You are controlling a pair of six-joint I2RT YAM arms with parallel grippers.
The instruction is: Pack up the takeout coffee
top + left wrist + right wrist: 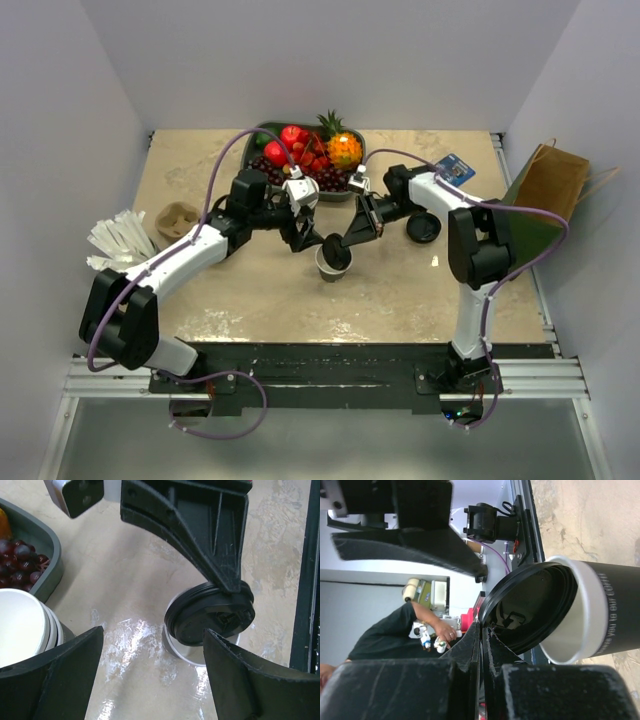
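The takeout coffee cup (pixel 331 268) stands upright at the middle of the table, with dark walls and a white rim (pixel 580 610). A black lid (pixel 337 249) sits tilted over its mouth, one edge raised. My right gripper (pixel 481 627) is shut on the lid's rim (pixel 530 605) and reaches in from the right (pixel 347 243). My left gripper (pixel 153 632) stands open just left of the cup (pixel 182 650), and the lid (pixel 210 612) lies by its right finger. In the top view the left gripper (pixel 308 240) is close beside the cup.
A grey tray (pixel 262 133) of fruit sits at the back. A stack of white paper cups (pixel 20 625) stands by my left finger. A loose black lid (pixel 423 228), a brown paper bag (pixel 550 185), a cardboard cup carrier (pixel 175 220) and white packets (pixel 118 240) lie around.
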